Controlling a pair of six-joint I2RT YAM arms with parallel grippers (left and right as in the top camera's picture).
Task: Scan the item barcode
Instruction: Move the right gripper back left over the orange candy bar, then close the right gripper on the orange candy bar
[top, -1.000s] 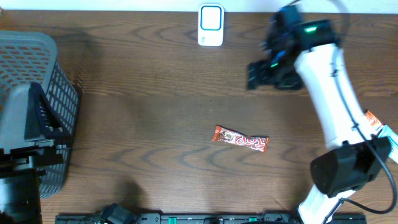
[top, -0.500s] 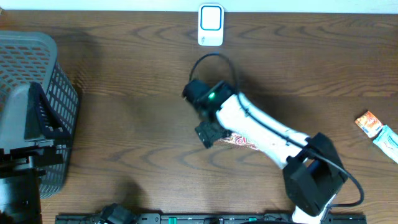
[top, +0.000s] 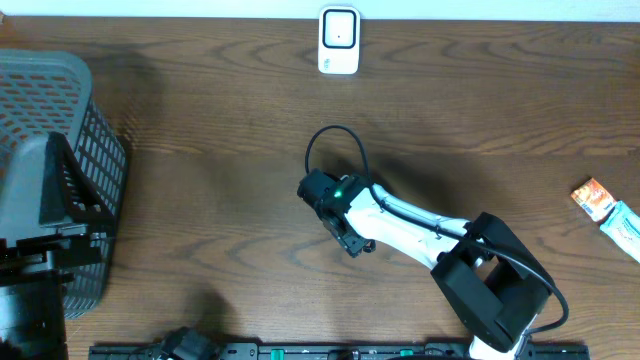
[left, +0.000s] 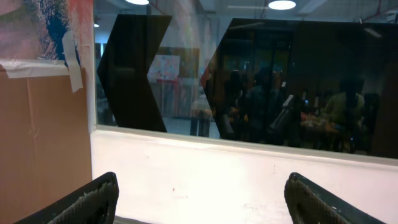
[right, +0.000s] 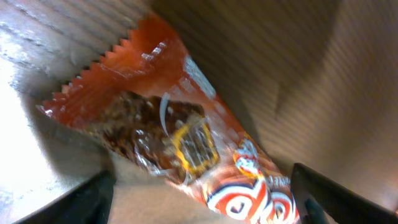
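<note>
snack bar (right: 180, 143) straddled for pickup
the right gripper (top: 348, 230) is spread either side, nothing clasped, so it can be pinched; the left gripper (left: 202, 186) is parked, spread, empty.

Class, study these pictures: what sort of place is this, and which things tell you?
Probably a mock shop checkout on a wooden table: a white scanner, a grey basket and a wrapped snack bar.
</note>
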